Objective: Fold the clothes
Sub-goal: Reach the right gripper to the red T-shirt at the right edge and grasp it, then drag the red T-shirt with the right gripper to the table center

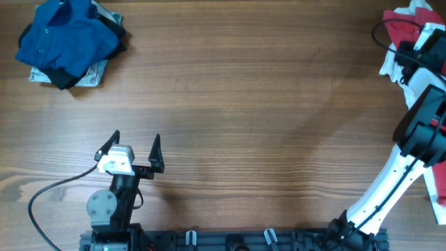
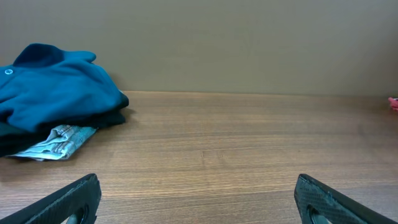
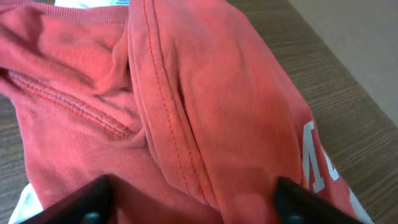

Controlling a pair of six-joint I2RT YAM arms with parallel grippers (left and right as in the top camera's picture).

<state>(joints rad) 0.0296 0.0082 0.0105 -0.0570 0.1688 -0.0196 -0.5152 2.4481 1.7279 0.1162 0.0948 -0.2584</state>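
Left end effector (image 1: 136, 136) gapes; right end effector (image 3: 193, 190) parted.

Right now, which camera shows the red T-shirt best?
The right wrist view: the red T-shirt fills it, seams and white lettering clear. Overhead catches only a bunched part at the top-right corner, partly behind the right arm. Left wrist shows just a red sliver at its right edge.
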